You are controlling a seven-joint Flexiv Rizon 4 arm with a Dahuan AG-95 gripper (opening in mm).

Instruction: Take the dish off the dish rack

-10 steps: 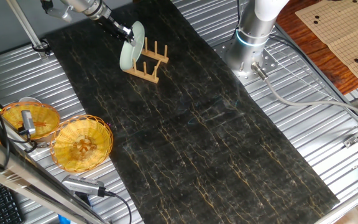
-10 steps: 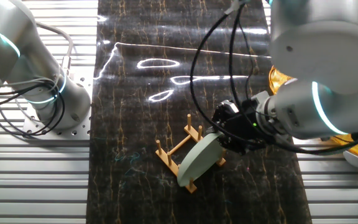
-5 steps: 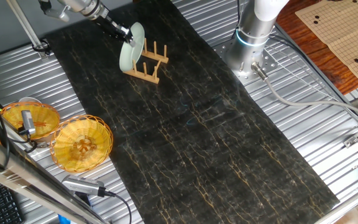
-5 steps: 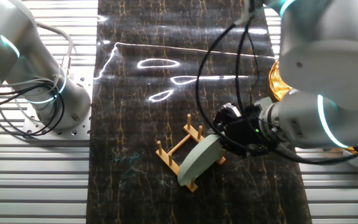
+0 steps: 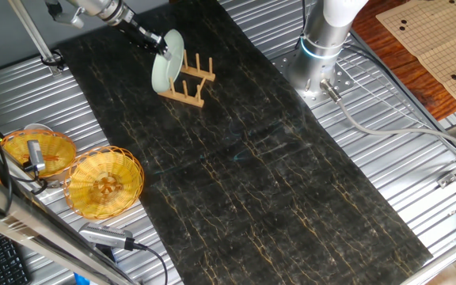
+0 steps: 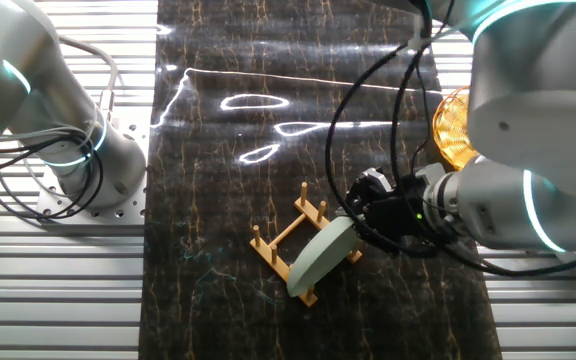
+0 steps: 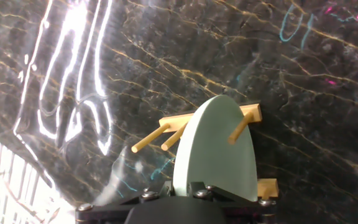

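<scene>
Gripper [image 6: 360,214] fingers are closed on the upper rim of the dish [image 5: 168,60], as the hand view shows. Dish stands on edge, tilted, at one end of the dish rack [image 5: 188,81], which rests on the dark marble-patterned mat [image 5: 275,174]

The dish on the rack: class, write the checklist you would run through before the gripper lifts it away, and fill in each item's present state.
1. Gripper is at the dish's rim: ok.
2. Gripper firmly shut on the rim: ok, the hand view shows the edge held between the fingers.
3. Dish clear of the dish rack: not ok, it stands on edge in the end slot.
4. Pegs flank the dish, so lift along the slot: ok.
5. Black mat around the rack offers a set-down spot: ok.
</scene>
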